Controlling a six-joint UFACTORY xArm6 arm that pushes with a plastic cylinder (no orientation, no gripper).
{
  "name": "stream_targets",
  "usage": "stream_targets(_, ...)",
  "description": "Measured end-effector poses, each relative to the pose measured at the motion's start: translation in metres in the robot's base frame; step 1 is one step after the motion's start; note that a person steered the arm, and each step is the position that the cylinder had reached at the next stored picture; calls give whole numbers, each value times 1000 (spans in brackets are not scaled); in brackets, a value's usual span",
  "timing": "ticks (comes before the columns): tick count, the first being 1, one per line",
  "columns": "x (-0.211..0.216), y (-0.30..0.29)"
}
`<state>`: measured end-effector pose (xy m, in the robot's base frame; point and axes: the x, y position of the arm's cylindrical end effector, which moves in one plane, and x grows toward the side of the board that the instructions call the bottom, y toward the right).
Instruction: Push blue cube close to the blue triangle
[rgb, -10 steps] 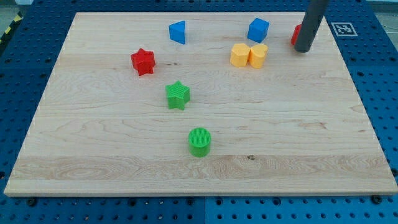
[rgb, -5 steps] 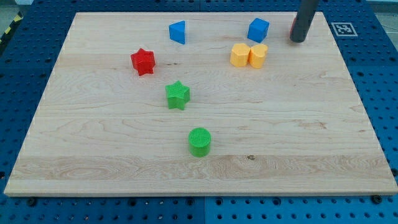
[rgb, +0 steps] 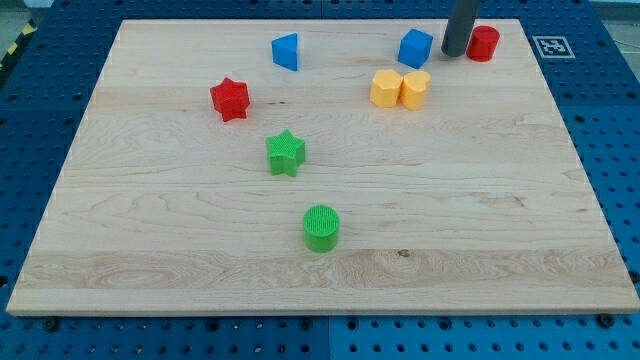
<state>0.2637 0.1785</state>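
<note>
The blue cube (rgb: 415, 47) sits near the view's top, right of centre on the wooden board (rgb: 520, 200). The blue triangle (rgb: 286, 51) lies well to its left, also near the top edge. My tip (rgb: 455, 53) is just to the right of the blue cube, a small gap apart, between it and a red cylinder (rgb: 484, 43).
Two yellow blocks (rgb: 400, 89) sit touching just below the blue cube. A red star (rgb: 230, 99) lies at the left, a green star (rgb: 286, 153) near the middle, and a green cylinder (rgb: 321, 227) below it.
My tip has moved left and toward the view's top, from in front of the red cylinder to beside the blue cube. The red cylinder now shows fully. It has moved a little toward the view's top; no other block has moved.
</note>
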Motion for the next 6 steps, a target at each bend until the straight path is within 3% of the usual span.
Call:
stream_targets(5,4,-60)
stream_targets(6,-32,-67)
